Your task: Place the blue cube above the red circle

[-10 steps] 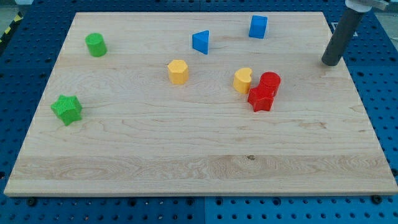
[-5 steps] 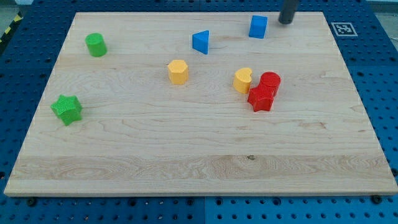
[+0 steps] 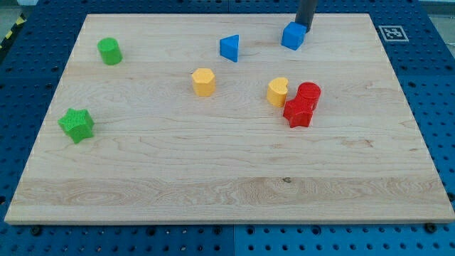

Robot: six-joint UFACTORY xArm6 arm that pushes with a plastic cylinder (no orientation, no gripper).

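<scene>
Wooden board (image 3: 213, 163): my tip (image 3: 304, 29) now touches the shifted blue cube (image 3: 293, 36); no claw shows.

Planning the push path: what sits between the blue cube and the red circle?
Nothing: in the camera view, bare wood runs from the blue cube down to the red circle. My tip touches the cube's upper right.

I am seeing my tip (image 3: 305, 29) sitting at the counter's (image 3: 213, 178) top edge, touching the upper right of the blue cube (image 3: 293, 36), which is lying well above the red circle (image 3: 309, 92), itself touching the red star (image 3: 299, 112) below it and near the yellow heart (image 3: 278, 92) to its left.
</scene>
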